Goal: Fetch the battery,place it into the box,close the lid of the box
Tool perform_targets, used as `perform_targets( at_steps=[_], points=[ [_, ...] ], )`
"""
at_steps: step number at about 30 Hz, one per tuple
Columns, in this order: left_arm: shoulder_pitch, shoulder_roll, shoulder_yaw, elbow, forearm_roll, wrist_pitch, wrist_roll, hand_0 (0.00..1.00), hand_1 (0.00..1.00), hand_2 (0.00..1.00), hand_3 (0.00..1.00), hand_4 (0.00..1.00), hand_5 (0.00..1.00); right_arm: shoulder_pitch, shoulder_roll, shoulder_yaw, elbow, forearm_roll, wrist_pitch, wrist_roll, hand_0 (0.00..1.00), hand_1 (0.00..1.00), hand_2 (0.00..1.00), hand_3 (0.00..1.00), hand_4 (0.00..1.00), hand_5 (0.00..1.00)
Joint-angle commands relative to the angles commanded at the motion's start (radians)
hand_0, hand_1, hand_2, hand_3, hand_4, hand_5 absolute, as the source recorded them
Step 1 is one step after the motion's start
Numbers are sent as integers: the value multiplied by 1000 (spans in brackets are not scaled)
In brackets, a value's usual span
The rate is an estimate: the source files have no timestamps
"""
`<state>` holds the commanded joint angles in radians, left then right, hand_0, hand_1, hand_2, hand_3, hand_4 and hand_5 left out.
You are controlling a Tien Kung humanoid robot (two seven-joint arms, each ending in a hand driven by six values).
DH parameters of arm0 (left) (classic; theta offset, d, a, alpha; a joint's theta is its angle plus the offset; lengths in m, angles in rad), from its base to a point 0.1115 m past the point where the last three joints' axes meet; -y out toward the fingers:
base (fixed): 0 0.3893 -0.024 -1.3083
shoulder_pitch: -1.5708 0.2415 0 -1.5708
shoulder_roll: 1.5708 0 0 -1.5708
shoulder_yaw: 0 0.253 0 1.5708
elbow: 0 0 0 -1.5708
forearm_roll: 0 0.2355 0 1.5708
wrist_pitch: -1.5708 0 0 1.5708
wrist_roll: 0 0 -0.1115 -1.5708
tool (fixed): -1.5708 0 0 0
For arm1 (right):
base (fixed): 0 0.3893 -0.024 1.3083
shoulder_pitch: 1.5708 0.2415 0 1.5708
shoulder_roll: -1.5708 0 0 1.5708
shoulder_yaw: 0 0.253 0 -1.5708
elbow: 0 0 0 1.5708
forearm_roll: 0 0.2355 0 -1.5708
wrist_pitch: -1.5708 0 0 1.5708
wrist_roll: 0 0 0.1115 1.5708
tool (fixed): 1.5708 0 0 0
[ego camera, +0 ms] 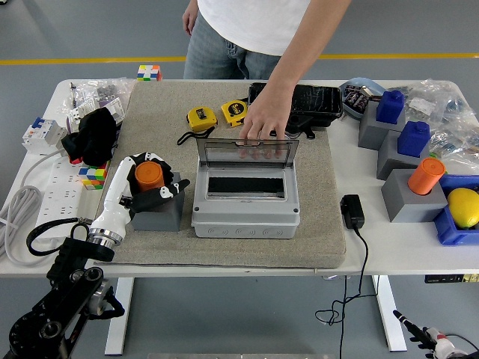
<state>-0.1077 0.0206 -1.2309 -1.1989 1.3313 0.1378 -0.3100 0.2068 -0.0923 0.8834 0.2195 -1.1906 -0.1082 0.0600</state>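
An orange cylinder, the battery (pixel 148 173), stands upright in a grey block (pixel 160 215) on the mat's left side. My left hand (pixel 162 176) reaches in from the lower left, and its fingers curl round the battery from behind and in front. To the right sits the grey box (pixel 245 215), its dark slot showing. Its clear lid (pixel 247 149) stands upright, and a person's hand (pixel 262 123) rests on the lid's top edge from the far side. Most of my right hand (pixel 434 345) shows in the bottom right corner, below the table.
Two yellow tape measures (pixel 200 117) and a black case (pixel 307 101) lie behind the box. A black adapter (pixel 352 211) with its cable lies to the box's right. Grey blocks with blue and orange pieces (pixel 425 176) stand far right. A power strip (pixel 52 187) and a colour cube (pixel 93 176) lie left.
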Motion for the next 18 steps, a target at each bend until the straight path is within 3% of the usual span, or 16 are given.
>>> perform_targets(
  at_steps=[1,18],
  points=[
    [0,0,0,0,1,3,0,88,142,197,200,998,2,0,0,0,0,-1,0,0,907,890,831,867,998,998],
    [-10,-2,11,13,-6,85,-13,42,77,133,137,998,2,1,1,5,-1,-3,0,1,907,891,831,866,998,998]
  ],
)
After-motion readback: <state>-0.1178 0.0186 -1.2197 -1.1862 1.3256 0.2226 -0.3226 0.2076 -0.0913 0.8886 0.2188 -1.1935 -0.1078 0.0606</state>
